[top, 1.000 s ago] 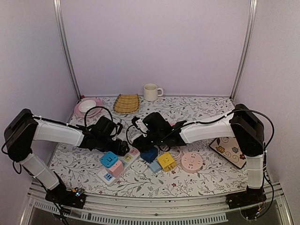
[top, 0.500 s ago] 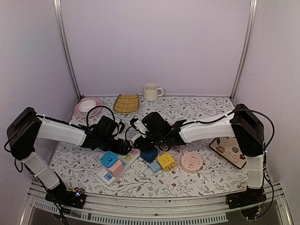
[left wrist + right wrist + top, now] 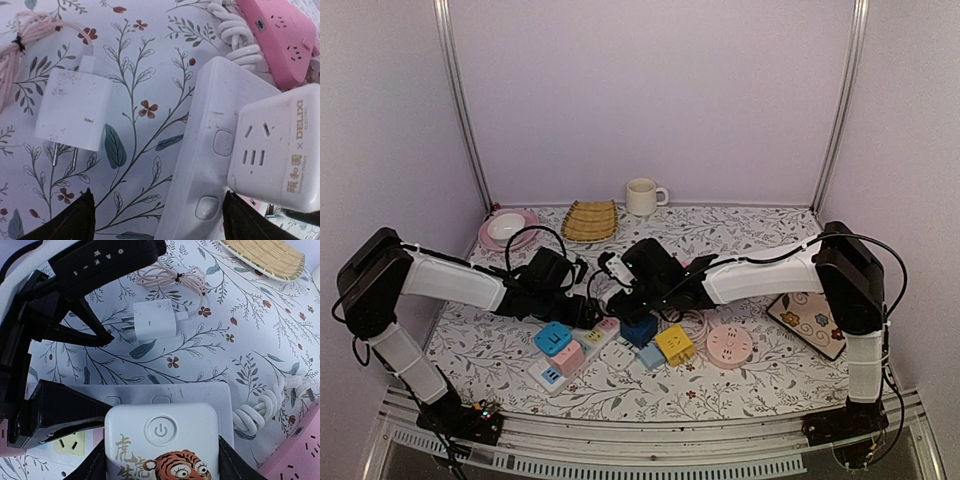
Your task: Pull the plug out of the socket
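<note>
Our right claw [image 3: 161, 454] pinches the tiger plug [image 3: 161, 437] on the white strip [image 3: 200, 392]; our left claw [image 3: 157, 195] gapes empty just ahead, charger [image 3: 155, 320] beyond.

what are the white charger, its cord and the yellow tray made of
Charger: likely hard plastic, matte white, scuffed; shiny metal prongs. Cord: pale pink, probably rubbery sheath, hard to tell. Tray: seems woven bamboo or straw, ribbed weave shows.
</note>
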Action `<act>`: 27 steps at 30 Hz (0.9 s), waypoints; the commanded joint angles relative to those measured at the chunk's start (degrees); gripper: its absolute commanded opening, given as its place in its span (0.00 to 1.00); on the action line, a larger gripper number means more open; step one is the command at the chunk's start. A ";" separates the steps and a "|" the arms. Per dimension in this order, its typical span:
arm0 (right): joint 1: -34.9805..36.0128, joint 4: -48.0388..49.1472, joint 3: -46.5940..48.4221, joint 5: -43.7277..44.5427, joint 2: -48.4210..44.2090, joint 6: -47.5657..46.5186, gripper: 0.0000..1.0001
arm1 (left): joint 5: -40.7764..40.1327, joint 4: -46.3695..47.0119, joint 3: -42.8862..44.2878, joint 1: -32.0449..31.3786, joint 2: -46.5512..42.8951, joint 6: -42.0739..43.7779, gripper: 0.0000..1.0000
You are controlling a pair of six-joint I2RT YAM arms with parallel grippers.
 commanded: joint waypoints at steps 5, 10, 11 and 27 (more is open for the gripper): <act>0.93 2.01 0.76 3.24 -7.49 -0.73 0.34 | -2.77 -4.17 -2.50 0.21 3.49 -0.24 0.88; -0.32 1.59 0.80 0.40 -9.78 1.44 0.33 | -2.97 -3.97 -2.59 0.17 3.38 -0.26 0.88; -0.24 1.42 0.94 0.02 -10.20 2.00 0.33 | -2.94 -3.99 -2.60 0.14 3.42 -0.20 0.88; 1.98 -0.33 2.37 4.58 -11.47 -0.01 0.34 | -2.98 -3.83 -2.26 0.13 3.41 -0.20 0.88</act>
